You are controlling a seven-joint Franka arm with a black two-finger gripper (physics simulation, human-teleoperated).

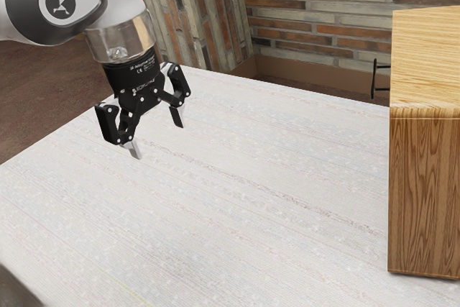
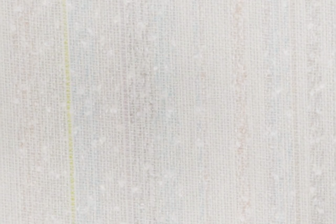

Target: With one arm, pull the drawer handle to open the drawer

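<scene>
A light wooden drawer cabinet (image 1: 425, 141) stands at the exterior view's right edge. Its thin black handle (image 1: 376, 79) sticks out from the left face. My black gripper (image 1: 156, 137) hangs open at the exterior view's upper left, a little above the table, with nothing between its fingers. It is far from the cabinet and the handle. The wrist view looks straight down on the pale tabletop (image 2: 168, 98) under my hand.
The whitish wood-grain table (image 1: 237, 199) stretches wide between my gripper and the cabinet. A brick wall (image 1: 316, 12) runs behind the table. Dark floor (image 1: 36, 98) lies beyond the table's edge at the exterior view's left.
</scene>
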